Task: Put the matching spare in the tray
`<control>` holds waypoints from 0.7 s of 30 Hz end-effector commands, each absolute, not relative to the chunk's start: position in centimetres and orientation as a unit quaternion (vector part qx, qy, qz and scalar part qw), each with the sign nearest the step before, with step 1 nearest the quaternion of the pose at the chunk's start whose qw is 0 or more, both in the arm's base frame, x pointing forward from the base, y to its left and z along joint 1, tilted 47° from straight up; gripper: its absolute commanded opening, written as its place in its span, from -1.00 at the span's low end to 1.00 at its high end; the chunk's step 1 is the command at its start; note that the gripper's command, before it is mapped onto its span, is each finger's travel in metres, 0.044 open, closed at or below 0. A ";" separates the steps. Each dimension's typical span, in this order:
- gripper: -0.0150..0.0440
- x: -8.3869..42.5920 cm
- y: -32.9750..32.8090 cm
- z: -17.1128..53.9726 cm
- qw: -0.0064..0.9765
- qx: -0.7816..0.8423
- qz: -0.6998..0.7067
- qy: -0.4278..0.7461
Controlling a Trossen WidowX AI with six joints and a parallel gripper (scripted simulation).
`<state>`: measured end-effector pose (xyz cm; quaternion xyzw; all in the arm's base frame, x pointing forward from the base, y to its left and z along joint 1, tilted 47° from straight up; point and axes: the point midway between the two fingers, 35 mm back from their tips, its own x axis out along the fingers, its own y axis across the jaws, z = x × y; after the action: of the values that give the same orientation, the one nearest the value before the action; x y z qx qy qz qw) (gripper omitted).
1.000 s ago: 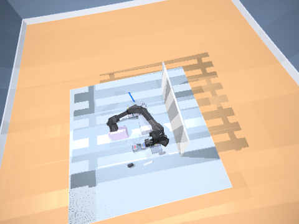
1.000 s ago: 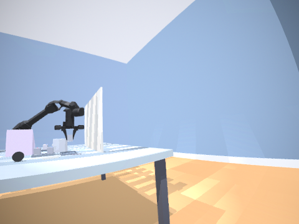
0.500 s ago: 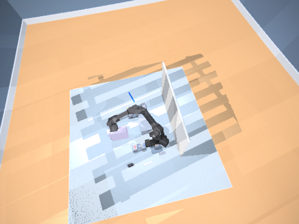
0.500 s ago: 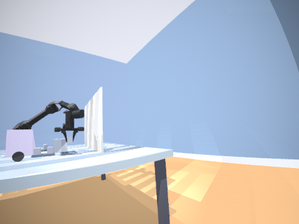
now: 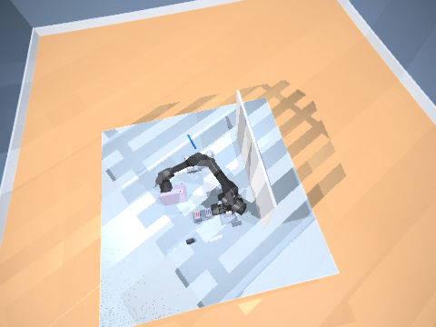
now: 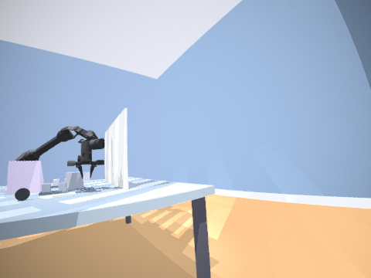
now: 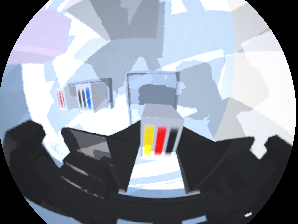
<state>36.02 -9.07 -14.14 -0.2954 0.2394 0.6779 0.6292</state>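
Note:
My gripper (image 5: pixel 228 211) (image 6: pixel 86 177) (image 7: pixel 157 123) is shut on a small grey-white block (image 7: pixel 162 114) with yellow, red and black stripes. It holds the block above the shallow tray (image 7: pixel 128 97), whose outlined rim and the dark shadow inside it show beyond the block in the wrist view. Two other striped spares stand left of the tray: one with red stripes (image 5: pixel 196 215) (image 7: pixel 61 99), one with black and blue stripes (image 5: pixel 208 212) (image 7: pixel 85 97). I cannot tell which object is the mounted unit, and no code on its back can be read.
A tall white panel (image 5: pixel 256 168) (image 6: pixel 117 148) stands to the right of the arm. A pale purple box (image 5: pixel 173 194) (image 6: pixel 25 177) (image 7: pixel 42 37) stands near the arm's base. A blue strip (image 5: pixel 192 142), a small black object (image 5: pixel 191 241) and a white bar (image 5: pixel 215 238) lie on the table.

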 end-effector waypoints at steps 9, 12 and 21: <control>-0.49 35.6 -8.1 -14.9 0.631 -0.289 0.679 0.239; -0.49 35.6 -7.9 -15.0 0.631 -0.289 0.679 0.239; -0.49 35.4 -7.2 -15.5 0.631 -0.289 0.679 0.239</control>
<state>35.74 -7.64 -15.32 -0.2947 0.2384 0.6783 0.6295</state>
